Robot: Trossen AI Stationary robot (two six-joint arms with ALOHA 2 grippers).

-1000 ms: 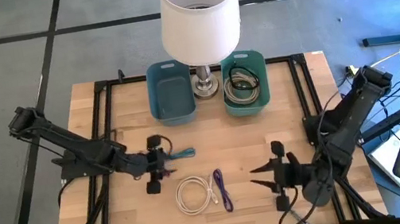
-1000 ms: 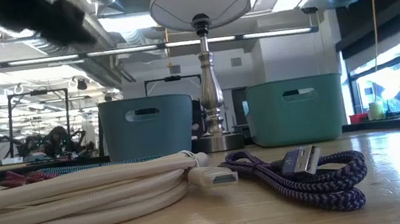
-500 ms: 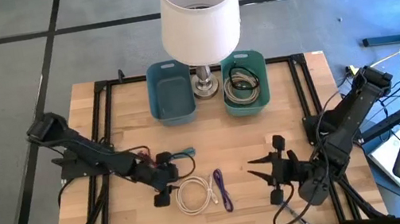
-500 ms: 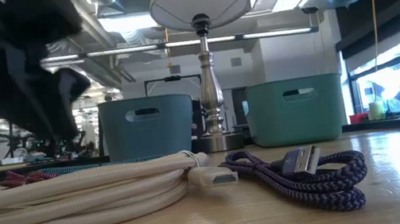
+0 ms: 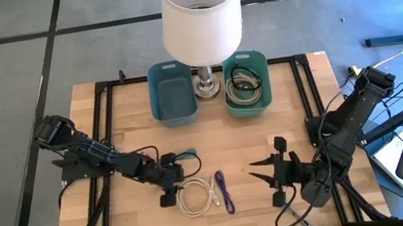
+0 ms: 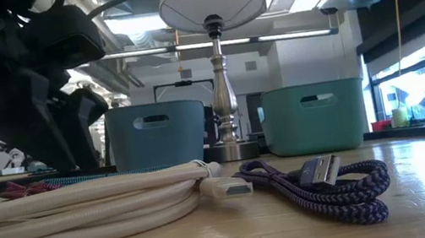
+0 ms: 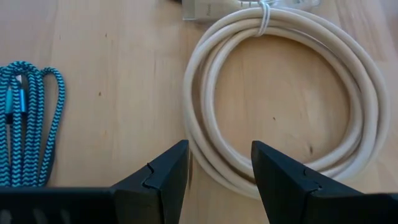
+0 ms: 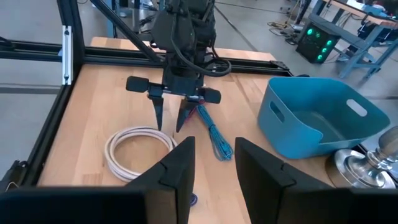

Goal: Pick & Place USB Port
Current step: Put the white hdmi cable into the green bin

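A white cable coil (image 5: 194,196) lies flat on the wooden table, with a purple braided cable (image 5: 224,191) to its right and a teal braided cable (image 5: 185,158) toward the far side. My left gripper (image 5: 172,184) is open and points down at the coil's left rim (image 7: 214,158); its fingers stand on either side of the strands. In the right wrist view, my left gripper (image 8: 169,124) stands low over the coil (image 8: 138,149). My right gripper (image 5: 257,179) waits open, right of the purple cable.
A blue bin (image 5: 172,93) and a teal bin (image 5: 246,83) holding cables stand at the table's far side, with a lamp (image 5: 200,12) between them. A black frame (image 5: 103,104) runs along the table edges. Bare wood lies between the cables and the bins.
My left gripper has moved toward the table's near edge, away from the teal cable, and come down over the white coil's left rim. The cables have stayed where they were.
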